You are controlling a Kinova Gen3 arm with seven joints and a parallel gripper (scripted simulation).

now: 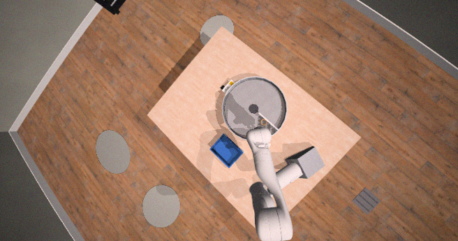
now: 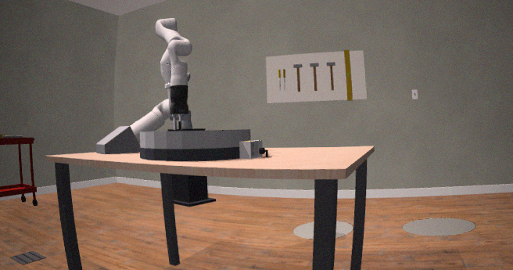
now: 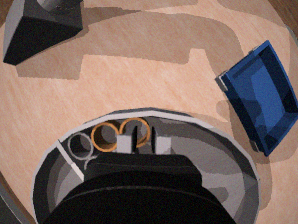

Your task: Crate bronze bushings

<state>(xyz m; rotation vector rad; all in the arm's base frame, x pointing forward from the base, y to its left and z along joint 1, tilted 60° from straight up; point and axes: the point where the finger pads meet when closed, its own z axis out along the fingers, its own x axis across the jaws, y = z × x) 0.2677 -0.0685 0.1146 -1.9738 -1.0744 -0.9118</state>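
Observation:
Two bronze bushings stand side by side near the rim of the grey turning table in the wrist view: a left one and a right one. A steel bushing lies left of them. Another steel ring is mostly hidden by the gripper. My gripper points down at the table, partly open with part of the right bronze bushing seen between its fingers. Its left finger overlaps the right bronze bushing in view; contact cannot be told. The blue crate shows no bushings inside.
A thin white bar runs from the turning table's hub to its rim, beside the bushings. A small control box stands against the turning table. The arm's grey wedge base stands on the worktable.

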